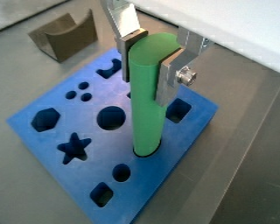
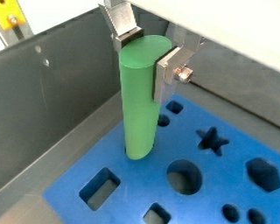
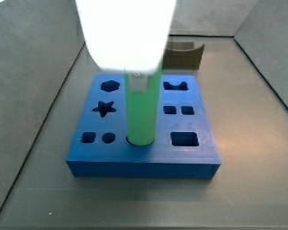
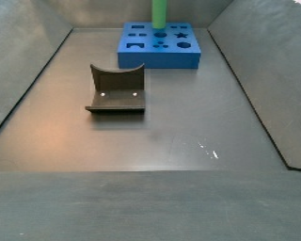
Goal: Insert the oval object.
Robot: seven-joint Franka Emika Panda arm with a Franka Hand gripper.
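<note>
My gripper [image 1: 150, 59] is shut on the upper end of the oval object [image 1: 147, 105], a long bright green peg held upright; both wrist views show it [image 2: 137, 101]. The silver fingers [image 2: 168, 68] clamp its two sides. The peg's lower end is at the top face of the blue block [image 1: 55, 122]; I cannot tell whether it sits in a hole. In a side view the peg [image 3: 140, 112] stands at the block [image 3: 147, 157] under the washed-out white gripper [image 3: 137, 77]. In a side view the peg [image 4: 160, 11] rises from the far block [image 4: 160, 58].
The blue block has several shaped holes, among them a star [image 1: 73, 148] and a round one [image 2: 184, 176]. A dark grey curved block [image 4: 118, 89] lies mid-floor, also shown behind the blue block [image 3: 183, 54]. Grey walls [image 2: 49, 114] enclose the floor.
</note>
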